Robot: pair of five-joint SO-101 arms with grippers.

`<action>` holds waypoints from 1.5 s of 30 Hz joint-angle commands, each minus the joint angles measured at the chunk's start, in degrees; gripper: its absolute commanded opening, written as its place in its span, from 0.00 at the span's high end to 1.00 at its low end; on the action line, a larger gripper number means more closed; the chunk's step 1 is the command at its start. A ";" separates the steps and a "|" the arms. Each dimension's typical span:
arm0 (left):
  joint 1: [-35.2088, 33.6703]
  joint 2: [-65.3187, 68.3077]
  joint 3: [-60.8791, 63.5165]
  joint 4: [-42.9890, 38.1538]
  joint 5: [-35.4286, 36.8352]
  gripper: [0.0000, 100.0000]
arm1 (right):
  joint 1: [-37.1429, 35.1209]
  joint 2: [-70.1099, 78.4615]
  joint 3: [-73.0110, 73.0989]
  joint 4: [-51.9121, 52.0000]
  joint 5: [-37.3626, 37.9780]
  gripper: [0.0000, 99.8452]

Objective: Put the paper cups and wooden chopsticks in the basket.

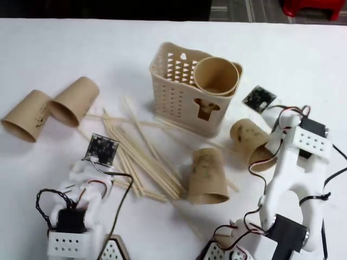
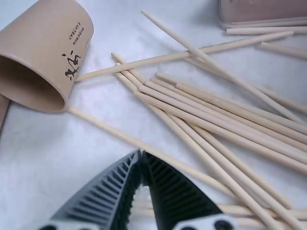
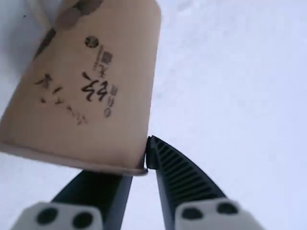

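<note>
Your right gripper pinches in its jaws only the rim of a paper cup lying on the surface just beside the basket; so thin a hold may crush the rim or let the cup slip on lifting. Your left gripper, jaws pressed together, sits over the wooden chopsticks, which could scatter if nudged.

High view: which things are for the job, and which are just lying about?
For the job: basket; cup inside it; far-left cup; cup beside it; middle cup; right cup; wooden chopsticks.
Just lying about: red thing in the background.
</note>
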 commanded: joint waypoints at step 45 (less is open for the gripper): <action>-0.31 -0.57 -0.26 -1.41 -0.35 0.98 | -7.43 -2.42 -62.24 37.32 -34.64 0.98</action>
